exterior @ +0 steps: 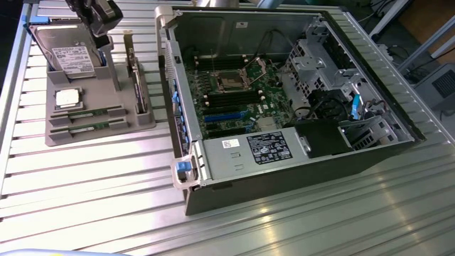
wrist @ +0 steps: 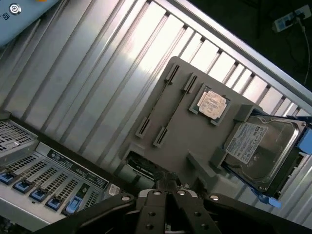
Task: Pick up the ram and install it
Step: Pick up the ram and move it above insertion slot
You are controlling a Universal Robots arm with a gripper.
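**Ram sits in tray; claw shut, holding nothing**

The ram (exterior: 85, 113) stands on edge in the tray (exterior: 71, 140), at the end far from the drive (exterior: 64, 36), with the processor (exterior: 67, 97) between them. We count two green sticks there, side by side (either would seem to serve). The claw (wrist: 168, 187) hangs above the drive end, near the card (exterior: 135, 80) and well apart from the ram. Its fingers are pressed together with nothing between them. The open case (exterior: 284, 80) lies at the exterior view's right.

We judge the ram light, stiff and thin, and easily harmed, so the black chips and contact edge are best left untouched. The upper long edge, pinched across its thickness near the middle, looks to us the sound place to grip, since the ends sit in the tray's holders.

We see a white label (exterior: 71, 57) on the drive and a dark one (exterior: 269, 148) on the power supply (exterior: 220, 160), but we can read no word or brand on either.
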